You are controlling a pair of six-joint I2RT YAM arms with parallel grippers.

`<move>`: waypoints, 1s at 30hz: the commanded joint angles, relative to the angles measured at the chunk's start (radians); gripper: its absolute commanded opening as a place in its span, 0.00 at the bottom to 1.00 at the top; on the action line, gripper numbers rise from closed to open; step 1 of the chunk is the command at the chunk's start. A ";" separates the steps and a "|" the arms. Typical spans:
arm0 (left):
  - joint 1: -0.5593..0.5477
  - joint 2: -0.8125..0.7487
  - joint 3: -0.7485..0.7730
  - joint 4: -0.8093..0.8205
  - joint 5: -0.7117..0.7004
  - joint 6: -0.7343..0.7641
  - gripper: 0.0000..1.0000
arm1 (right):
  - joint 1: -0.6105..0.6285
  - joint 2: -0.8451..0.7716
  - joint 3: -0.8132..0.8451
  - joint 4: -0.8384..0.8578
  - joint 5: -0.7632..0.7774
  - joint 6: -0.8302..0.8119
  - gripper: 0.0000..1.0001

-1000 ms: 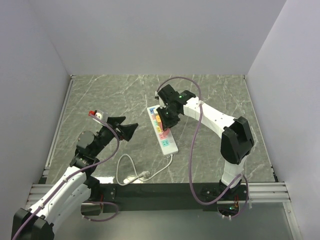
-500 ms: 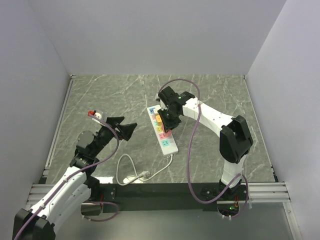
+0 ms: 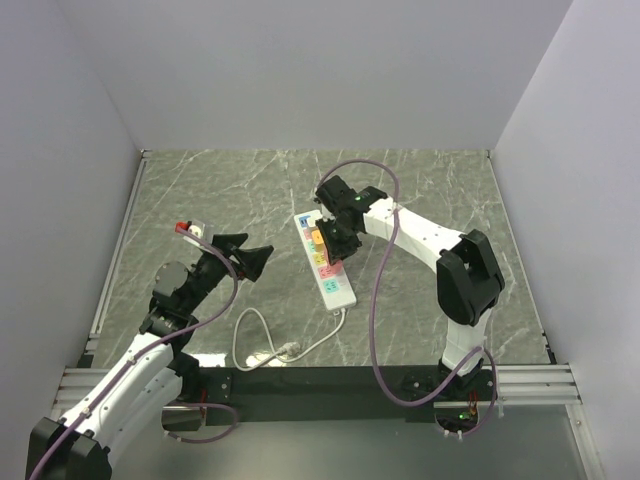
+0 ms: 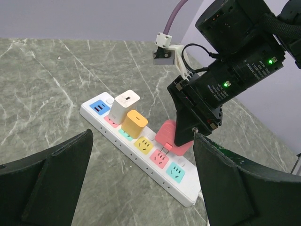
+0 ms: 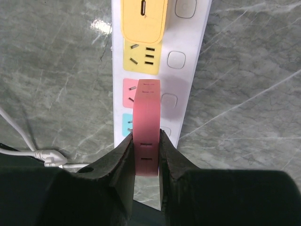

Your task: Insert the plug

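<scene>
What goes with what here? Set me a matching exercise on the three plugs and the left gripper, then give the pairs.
Things:
1. white plug
2. yellow plug
3. pink plug
4. left gripper

States:
A. open, apart from the strip
B. held in the right gripper, prongs showing above a socket
C. seated next to the USB ports
D. seated, second plug along from the USB ports

Pairs: 1-C, 2-D, 3-B, 4-A
</scene>
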 commanded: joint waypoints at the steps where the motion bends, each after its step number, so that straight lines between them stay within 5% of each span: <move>1: 0.007 -0.009 -0.006 0.028 -0.006 -0.010 0.93 | 0.012 0.003 -0.006 0.039 0.032 0.021 0.00; 30: 0.014 -0.052 -0.021 0.024 0.002 -0.019 0.93 | 0.083 0.030 -0.017 0.041 0.135 0.061 0.00</move>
